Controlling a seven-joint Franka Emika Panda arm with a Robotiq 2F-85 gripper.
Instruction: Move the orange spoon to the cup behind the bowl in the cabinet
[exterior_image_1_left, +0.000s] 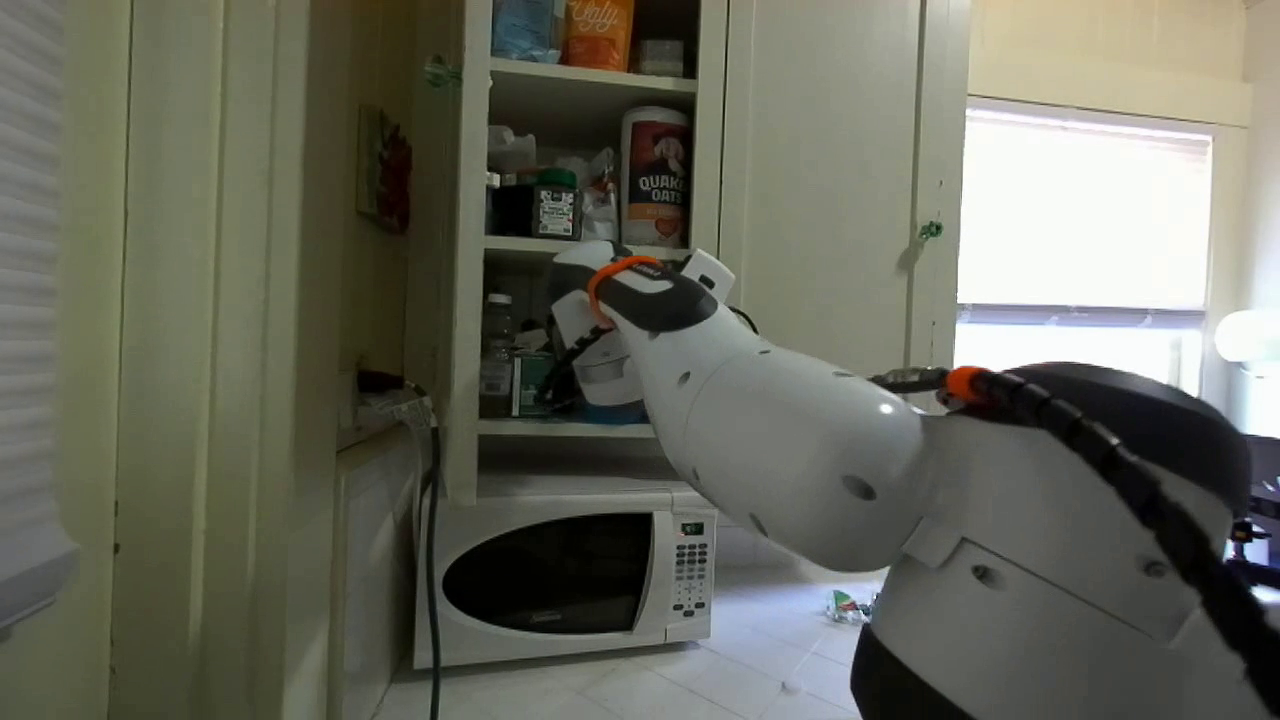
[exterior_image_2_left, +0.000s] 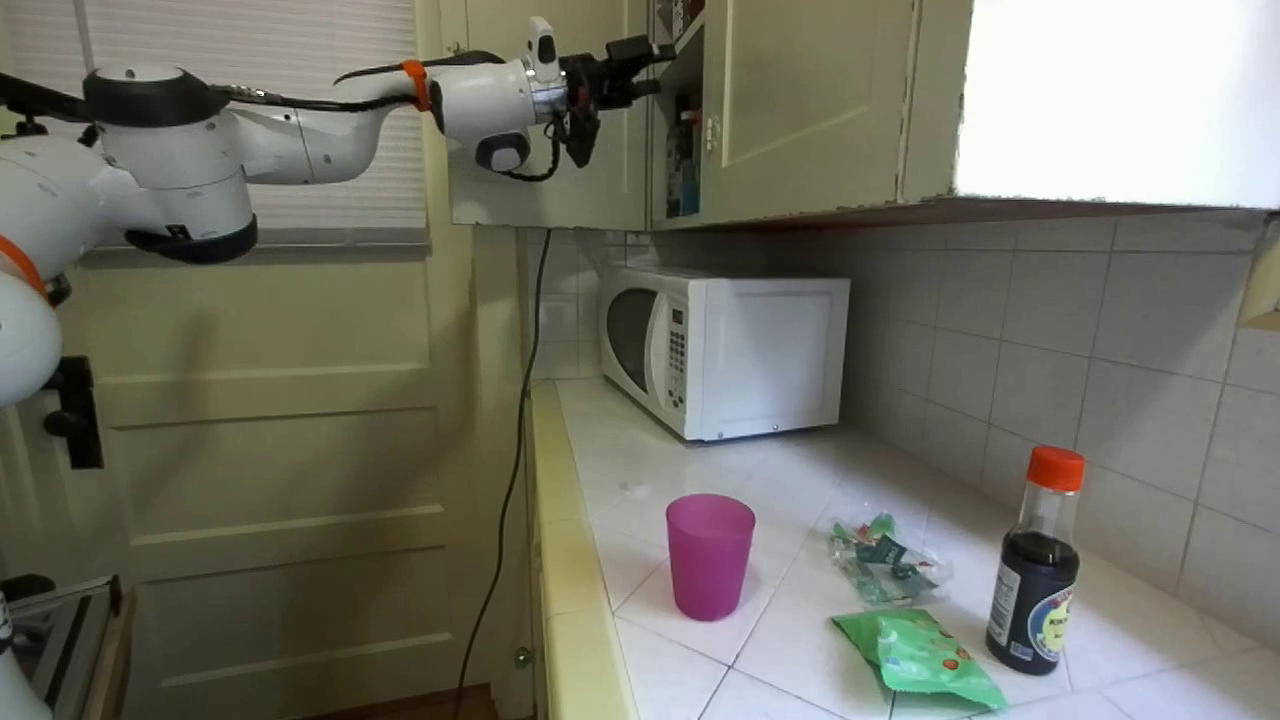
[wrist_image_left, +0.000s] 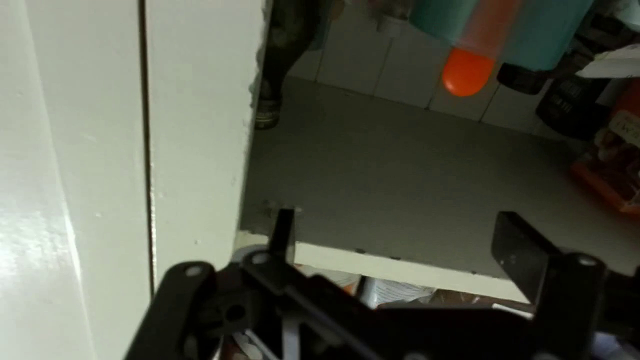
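Gripper (wrist_image_left: 397, 225) stands spread wide, facing into the cabinet (wrist_image_left: 200, 125). At left in the wrist view is a dark bottle (wrist_image_left: 287, 45); next, the orange spoon (wrist_image_left: 467, 72) seems, in dim light, to sit inside a teal cup (wrist_image_left: 442, 20), rounded end past its rim; far right, a red package (wrist_image_left: 617, 165).

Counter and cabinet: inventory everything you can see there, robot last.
Spoon: 1, orange, partly seen through the container
Container: 1, teal, in cabinet
Oats canister: 1, white and red, on shelf
Jar: 1, dark with green lid, same shelf
Pouch: 1, orange, next shelf up
Other cabinet goods: uncounted, mixed, partly hidden
Microwave: 1, white, on counter
Cup: 1, pink, counter
Green packet: 1, green, counter
Clear packet: 1, clear with green, counter
Bottle: 1, dark with red cap, counter
Arm: 1, white, stretched toward cabinet
Gripper: 1, black, jaws apart, at cabinet
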